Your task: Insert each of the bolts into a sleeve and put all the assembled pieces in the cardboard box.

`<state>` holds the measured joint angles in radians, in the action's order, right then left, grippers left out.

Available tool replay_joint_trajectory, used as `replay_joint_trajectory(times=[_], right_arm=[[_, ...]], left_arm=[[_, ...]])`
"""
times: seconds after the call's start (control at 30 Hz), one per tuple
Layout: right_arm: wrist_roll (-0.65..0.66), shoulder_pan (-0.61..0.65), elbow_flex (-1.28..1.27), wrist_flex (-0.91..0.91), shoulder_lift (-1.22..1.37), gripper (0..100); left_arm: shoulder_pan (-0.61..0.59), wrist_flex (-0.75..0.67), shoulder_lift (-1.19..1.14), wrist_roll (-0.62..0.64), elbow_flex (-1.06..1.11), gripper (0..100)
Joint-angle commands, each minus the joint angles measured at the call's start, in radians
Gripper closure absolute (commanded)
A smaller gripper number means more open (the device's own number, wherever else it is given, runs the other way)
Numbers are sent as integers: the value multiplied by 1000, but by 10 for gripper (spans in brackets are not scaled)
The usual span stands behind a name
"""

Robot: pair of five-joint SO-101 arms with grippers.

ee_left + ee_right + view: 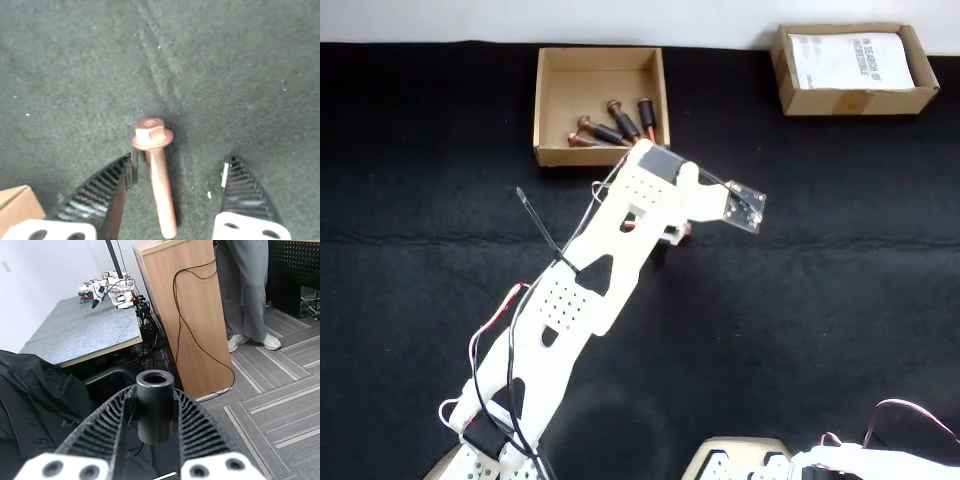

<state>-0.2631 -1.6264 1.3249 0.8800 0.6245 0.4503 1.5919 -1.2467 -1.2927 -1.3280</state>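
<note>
- Left wrist view: we note one copper bolt point(156, 175) lying flat on the black cloth point(75, 75). Its long axis runs lengthwise between the fingers. The flanged hex head points away from the wrist and the shank tip points back toward it.
- The left gripper point(181, 159) stands spread wide and grips nothing. One finger point(107, 187) sits just beside the shank below the head, and we cannot confirm contact. The other finger is well apart from the bolt.
- Right wrist view: the right gripper point(155, 391) is clamped on a black sleeve point(155, 407). The sleeve's axis lies across the fingers, and its open bore faces up. We see this gripper raised off the table and aimed into the room.
- High view: the left arm point(610, 240) reaches to a spot just in front of the cardboard box point(550, 100).
- We log several assembled pieces point(610, 125) in the box, lying side by side in its near right corner.
</note>
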Motion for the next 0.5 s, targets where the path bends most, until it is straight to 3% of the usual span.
replay_joint_trajectory(times=[0.0, 0.07, 0.27, 0.47], right_arm=[[11, 13, 8, -19, -8, 991], [11, 15, 8, -19, -8, 991], [11, 16, 12, -19, -12, 991], [11, 16, 12, -19, -15, 991]], left_arm=[[-5, -37, -21, 6, -18, 864], [-2, -37, -22, 6, -18, 993], [-2, -28, -21, 8, -67, 992], [-4, 152, -21, 63, -326, 992]])
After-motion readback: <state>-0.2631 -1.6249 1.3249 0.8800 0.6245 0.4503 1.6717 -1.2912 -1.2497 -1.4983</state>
